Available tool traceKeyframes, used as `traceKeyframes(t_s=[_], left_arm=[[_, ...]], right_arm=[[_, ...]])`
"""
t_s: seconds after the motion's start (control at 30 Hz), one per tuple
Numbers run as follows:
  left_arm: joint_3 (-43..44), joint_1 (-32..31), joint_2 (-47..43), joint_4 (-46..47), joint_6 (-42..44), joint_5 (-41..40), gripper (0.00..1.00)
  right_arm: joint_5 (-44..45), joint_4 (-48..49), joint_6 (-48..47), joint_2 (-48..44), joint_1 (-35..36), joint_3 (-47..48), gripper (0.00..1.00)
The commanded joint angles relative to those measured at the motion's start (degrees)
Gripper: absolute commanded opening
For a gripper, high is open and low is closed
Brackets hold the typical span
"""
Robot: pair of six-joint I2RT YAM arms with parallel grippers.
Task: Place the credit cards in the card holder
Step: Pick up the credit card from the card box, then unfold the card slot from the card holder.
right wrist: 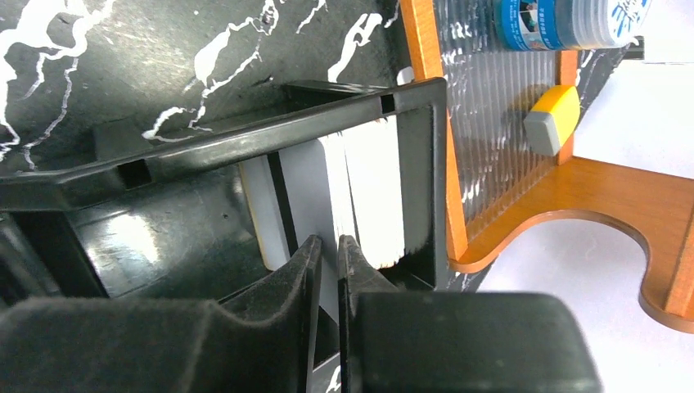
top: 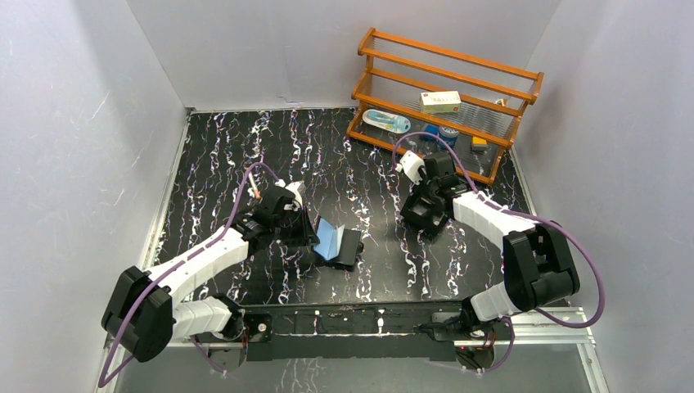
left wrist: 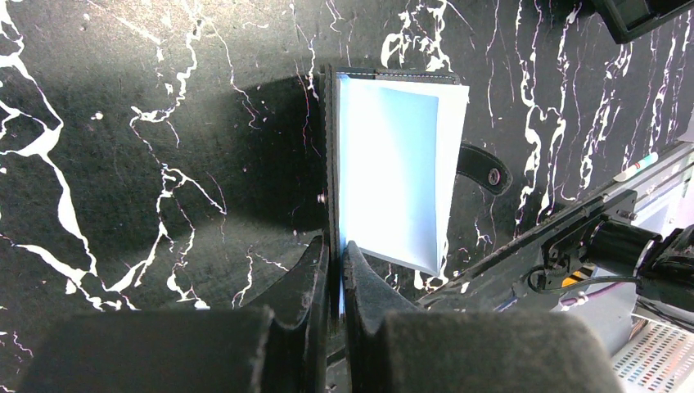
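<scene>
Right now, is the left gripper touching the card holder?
Touching. The left wrist view shows the left gripper pinched shut on the black edge of the opened card holder, with no gap at either finger.

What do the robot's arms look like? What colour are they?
Both the left arm and right arm have white shells with chunky black joints. A purple cable loops along each. The left gripper and right gripper have black, fuzzy-looking fingers.

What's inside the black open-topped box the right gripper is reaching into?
Several pale credit cards stand on edge against one wall of the box; the right gripper closes around one. Their lower edges and exact count are hidden by the gripper and the box wall.
</scene>
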Motion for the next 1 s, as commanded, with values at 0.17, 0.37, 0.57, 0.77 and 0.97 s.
traceKeyframes(t_s=[0.17, 0.37, 0.57, 0.77, 0.97], left_arm=[[0.93, 0.0, -2.31, 0.56, -1.28, 1.41, 0.0], [1.77, 0.0, -1.21, 0.92, -2.0, 1.54, 0.0], [2.68, 0.0, -0.02, 1.77, -3.19, 1.69, 0.0], [2.37, 0.0, 0.09, 3.51, -6.08, 2.26, 0.0], [1.58, 0.0, -0.27, 4.59, -7.53, 2.65, 0.0]], right_arm=[[-3.51, -13.51, 9.68, -2.49, 2.49, 10.68, 0.04], [-1.91, -25.58, 18.23, -1.32, 4.66, 18.35, 0.0], [1.29, -36.3, 29.04, 1.99, 6.84, 27.76, 0.0], [7.25, -39.62, 37.08, 2.59, 14.52, 32.35, 0.0], [11.03, -44.82, 44.7, 5.1, 17.87, 36.89, 0.0]])
